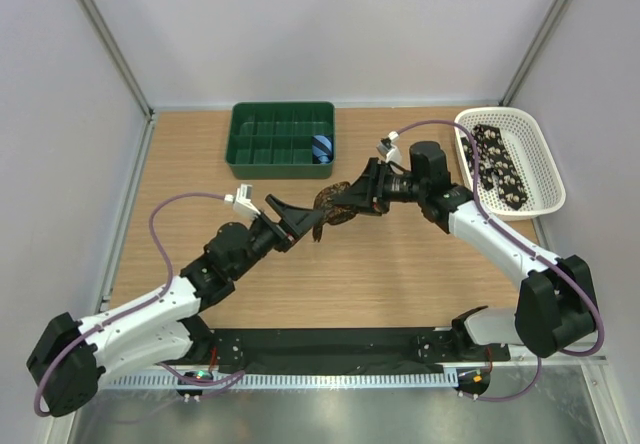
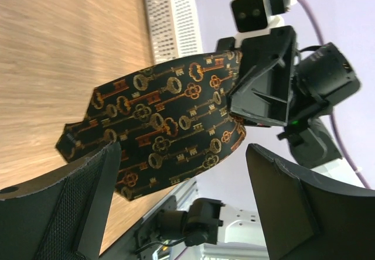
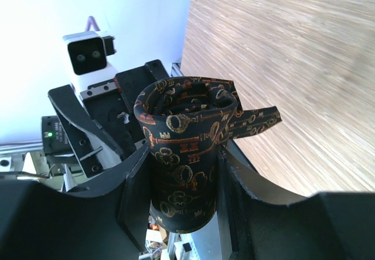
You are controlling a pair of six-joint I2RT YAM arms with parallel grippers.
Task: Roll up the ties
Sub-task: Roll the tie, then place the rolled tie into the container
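A dark tie with gold and orange key print is wound into a roll (image 1: 332, 209) and held above the table middle. My right gripper (image 1: 352, 195) is shut on it; in the right wrist view the roll (image 3: 186, 149) stands between both fingers (image 3: 136, 195), with a short loose tail (image 3: 258, 122) sticking out. My left gripper (image 1: 302, 222) is open, its tips right at the roll's left side. In the left wrist view the roll (image 2: 170, 125) lies just beyond my spread fingers (image 2: 82, 207). A second black tie with pale spots (image 1: 498, 166) lies in the white basket (image 1: 540, 154).
A green compartment tray (image 1: 270, 134) stands at the back centre, with a small blue striped roll (image 1: 321, 148) in its right end. The white basket is at the back right. Side walls close in the table.
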